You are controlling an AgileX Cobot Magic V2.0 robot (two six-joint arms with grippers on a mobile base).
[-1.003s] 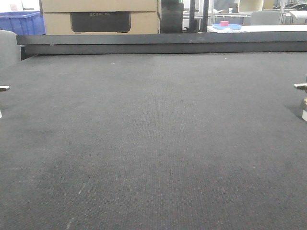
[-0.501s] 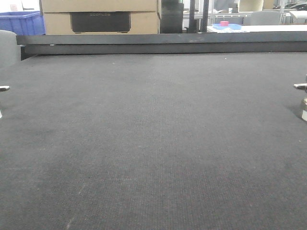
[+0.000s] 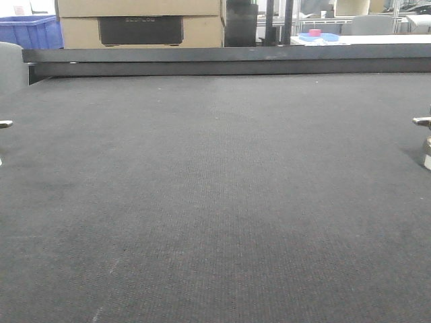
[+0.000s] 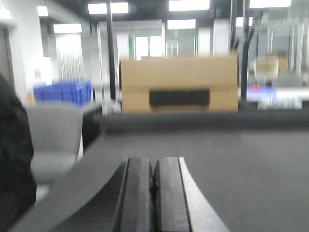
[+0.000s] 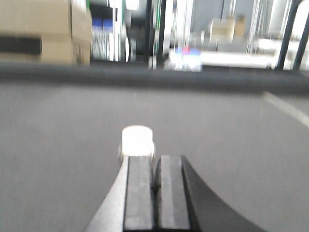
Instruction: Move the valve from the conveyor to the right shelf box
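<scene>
The conveyor (image 3: 215, 188) is a wide dark grey woven belt filling the front view, with a black rail (image 3: 229, 62) along its far edge. A metallic valve (image 3: 425, 141) stands on the belt, cut off by the right edge. In the right wrist view a bright, washed-out cylinder (image 5: 137, 140), apparently that valve, stands just past my right gripper (image 5: 154, 158), slightly left of its tips and not between them. That gripper is shut and holds nothing. My left gripper (image 4: 154, 162) is shut and empty over bare belt. The right shelf box is out of view.
A small metal piece (image 3: 5, 124) pokes in at the belt's left edge. Behind the rail stand cardboard boxes (image 3: 141, 23), a blue crate (image 3: 30, 30) and a white table with a blue tray (image 3: 320, 37). A grey chair (image 4: 53, 135) sits left of the belt.
</scene>
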